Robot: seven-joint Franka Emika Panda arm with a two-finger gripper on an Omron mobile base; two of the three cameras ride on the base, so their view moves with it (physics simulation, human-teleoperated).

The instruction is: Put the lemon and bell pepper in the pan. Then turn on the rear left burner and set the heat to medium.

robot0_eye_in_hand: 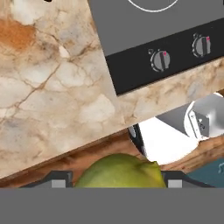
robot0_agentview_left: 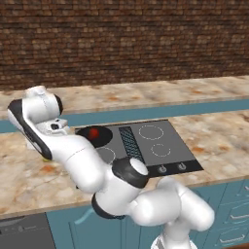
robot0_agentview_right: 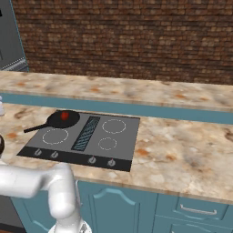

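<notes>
The yellow-green lemon (robot0_eye_in_hand: 118,173) fills the gap between my gripper's (robot0_eye_in_hand: 118,180) two fingertips (robot0_eye_in_hand: 60,180), and the jaws are closed against its sides. Below it lie the marble counter and the front left corner of the cooktop (robot0_eye_in_hand: 144,30). In the left base view a sliver of the lemon (robot0_agentview_left: 46,158) peeks out under my arm, left of the cooktop (robot0_agentview_left: 146,141). The black pan (robot0_agentview_left: 97,138) (robot0_agentview_right: 58,120) sits on the cooktop's rear left, handle pointing left. The red bell pepper (robot0_agentview_left: 94,133) (robot0_agentview_right: 64,116) lies inside it.
Knobs (robot0_eye_in_hand: 159,60) (robot0_agentview_left: 163,168) (robot0_agentview_right: 92,159) line the cooktop's front strip. Three white burner rings and a centre vent grille (robot0_agentview_right: 86,127) mark its top. A raised marble ledge (robot0_agentview_right: 136,91) runs behind, with a brick wall beyond. Teal cabinets stand below the counter.
</notes>
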